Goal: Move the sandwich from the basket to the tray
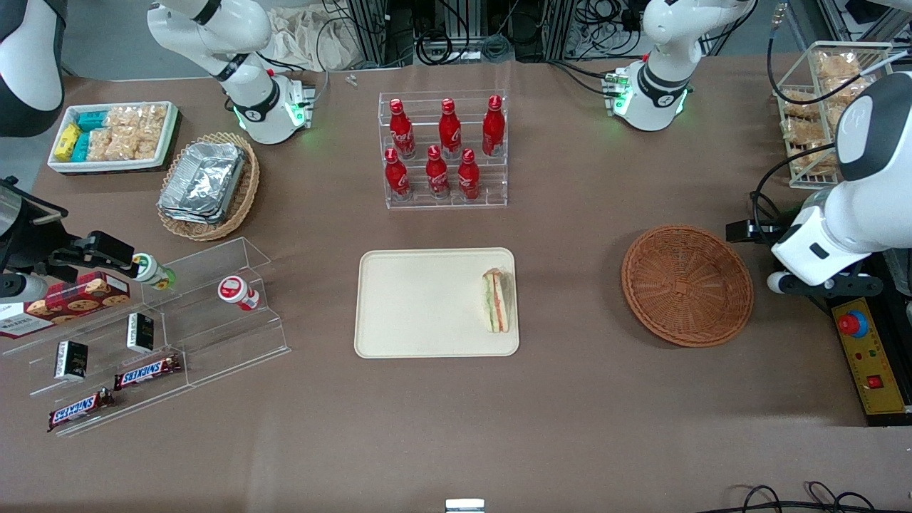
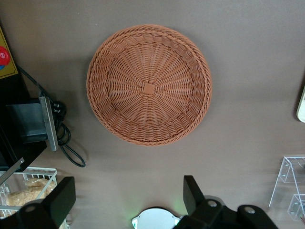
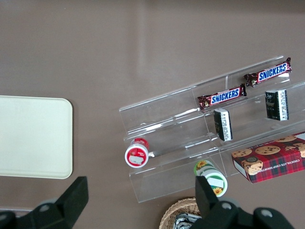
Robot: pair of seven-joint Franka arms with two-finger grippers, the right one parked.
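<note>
The sandwich [image 1: 497, 300] lies on the cream tray [image 1: 420, 306], at the tray's edge nearest the basket. The round reddish-brown wicker basket [image 1: 687, 285] sits on the table with nothing in it, its bare woven floor showing in the left wrist view [image 2: 149, 86]. My left gripper [image 2: 127, 183] hangs high above the table beside the basket, toward the working arm's end. It is open, its black fingers [image 2: 189, 191] spread wide with nothing held between them. A sliver of the tray's rim [image 2: 301, 102] also shows in this view. The left arm [image 1: 848, 206] does not hide the gripper's fingers in the front view.
A clear rack of red bottles [image 1: 445, 149] stands farther from the front camera than the tray. A control box with a red button [image 1: 866, 349] and a wire rack of packets [image 1: 819, 107] flank the working arm. A stepped clear snack shelf [image 1: 149, 335], a foil-tray basket [image 1: 206, 187] and a white snack bin [image 1: 114, 135] lie toward the parked arm's end.
</note>
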